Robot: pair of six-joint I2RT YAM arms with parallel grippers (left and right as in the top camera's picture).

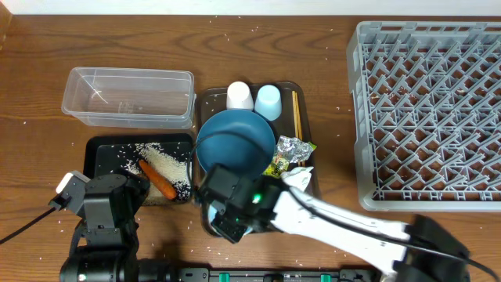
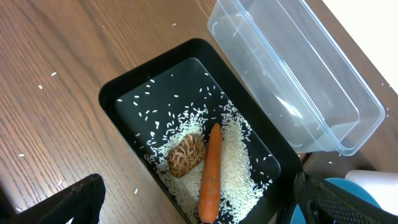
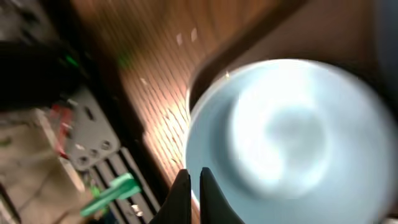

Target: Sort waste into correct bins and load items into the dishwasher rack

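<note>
The orange carrot (image 2: 210,171), the brown food lump (image 2: 185,154) and white rice (image 2: 239,165) lie in the black tray (image 2: 121,102). My left gripper (image 2: 199,194) is open and empty above the tray's near end. The clear container (image 2: 292,81) stands empty beside the tray. My right gripper (image 3: 191,186) is shut and empty above the white bowl (image 3: 292,137), at the near end of the brown serving tray (image 1: 307,117); the view is blurred. On that tray are the blue plate (image 1: 235,141), white cup (image 1: 239,95), light blue cup (image 1: 268,102), chopsticks (image 1: 297,113), foil (image 1: 291,146), wrapper (image 1: 279,165) and napkin (image 1: 301,175).
The grey dishwasher rack (image 1: 427,117) fills the right side of the table and holds nothing. Rice grains are scattered over the wooden table (image 1: 47,55). My right arm (image 1: 337,227) stretches from the front right across to the serving tray.
</note>
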